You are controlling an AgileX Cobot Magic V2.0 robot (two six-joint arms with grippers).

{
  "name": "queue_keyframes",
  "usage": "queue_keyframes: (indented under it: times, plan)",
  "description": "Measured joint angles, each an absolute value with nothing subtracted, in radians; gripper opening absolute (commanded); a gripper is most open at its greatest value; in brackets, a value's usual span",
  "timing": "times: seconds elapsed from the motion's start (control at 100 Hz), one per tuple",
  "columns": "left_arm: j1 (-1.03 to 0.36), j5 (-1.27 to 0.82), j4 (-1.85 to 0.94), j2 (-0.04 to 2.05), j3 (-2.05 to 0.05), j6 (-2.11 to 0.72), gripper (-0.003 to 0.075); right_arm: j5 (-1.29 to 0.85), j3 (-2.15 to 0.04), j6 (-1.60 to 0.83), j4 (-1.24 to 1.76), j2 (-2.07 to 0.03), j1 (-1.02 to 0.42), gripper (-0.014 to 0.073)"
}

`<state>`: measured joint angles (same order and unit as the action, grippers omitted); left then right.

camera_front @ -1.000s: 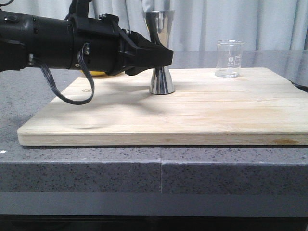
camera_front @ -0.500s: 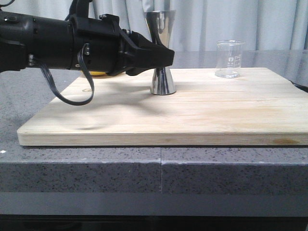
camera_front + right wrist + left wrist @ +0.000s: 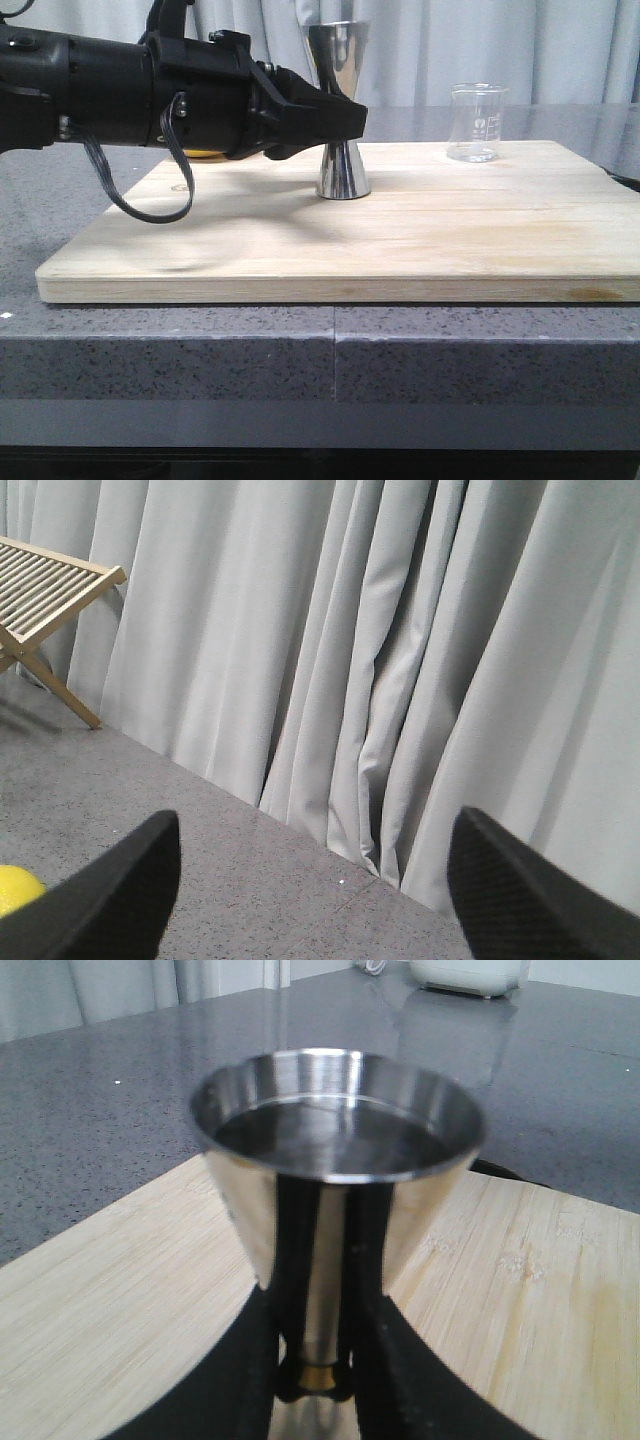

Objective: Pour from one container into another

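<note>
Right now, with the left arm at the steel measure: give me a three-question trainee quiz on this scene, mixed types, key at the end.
1. True or false: the left gripper is closed around the waist of the steel measure.
2. Multiple choice: where is the glass beaker? A) in the right gripper B) standing on the wooden board, clear of both grippers C) tipped over the measure.
3. Short answer: what does the right wrist camera show between the right gripper fingers?

Key
1. True; both fingers press its narrow waist.
2. B.
3. Nothing held; only grey counter and curtain behind.
</note>
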<state>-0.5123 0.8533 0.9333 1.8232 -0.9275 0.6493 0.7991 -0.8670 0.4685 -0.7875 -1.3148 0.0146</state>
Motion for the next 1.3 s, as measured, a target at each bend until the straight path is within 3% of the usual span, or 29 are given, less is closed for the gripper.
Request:
queue_keyframes:
  times: [0.12, 0.56, 0.83, 1.3]
  plan:
    - [-0.512, 0.854, 0.934, 1.823, -0.928, 0.649, 0.0179, 0.799, -0.867, 0.469, -0.787, -1.315, 0.015, 0.0506]
    - [-0.512, 0.860, 0.949, 1.823, -0.928, 0.649, 0.0182, 0.799, -0.867, 0.469, -0.787, -1.315, 0.015, 0.0506]
    - [-0.512, 0.878, 0.953, 1.824, -0.928, 0.651, 0.0369, 0.799, -0.867, 0.469, -0.787, -1.315, 0.015, 0.0506]
    - [-0.512, 0.872, 1.008, 1.807, -0.928, 0.651, 0.0370, 0.799, -0.867, 0.469, -0.787, -1.315, 0.015, 0.0506]
